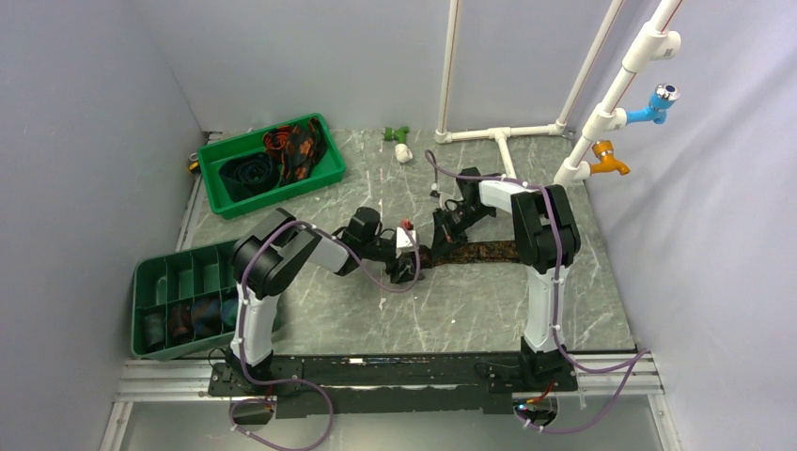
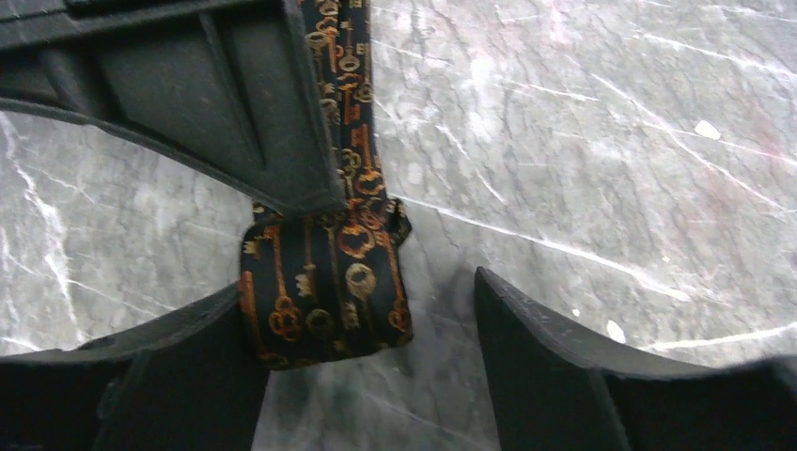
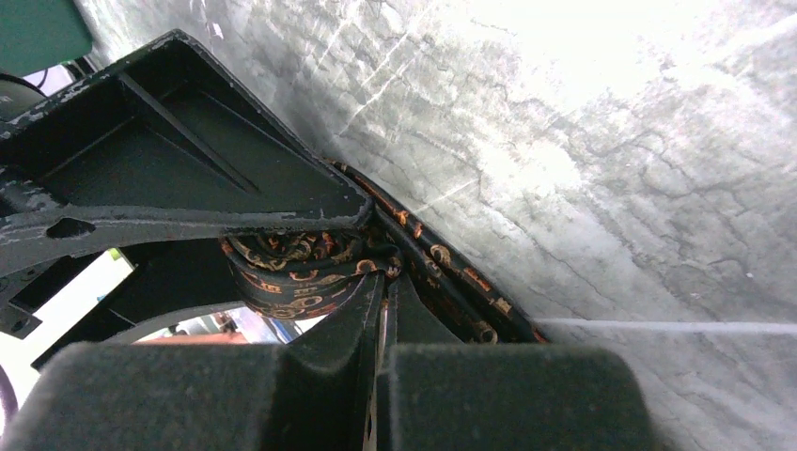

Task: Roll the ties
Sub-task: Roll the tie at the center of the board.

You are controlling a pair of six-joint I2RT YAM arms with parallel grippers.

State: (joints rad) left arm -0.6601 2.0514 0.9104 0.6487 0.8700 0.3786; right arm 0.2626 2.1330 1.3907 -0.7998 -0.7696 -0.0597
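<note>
Grey marble-look tabletop (image 1: 451, 310) is the big thing here. At its far left is a green plastic open tray (image 1: 331, 175) with loose ties (image 1: 282, 150) piled in it. A green divided tray (image 1: 150, 282) sits at the near left.

Mid-table lies the dark brown tie with orange key print (image 2: 324, 282). Its length runs flat toward the right and its left end is wound into a small roll.

Left gripper (image 2: 362, 301) is spread wide around that roll, which touches one finger. Right gripper (image 3: 381, 291) has its fingers pressed together, tips right at the roll.
</note>
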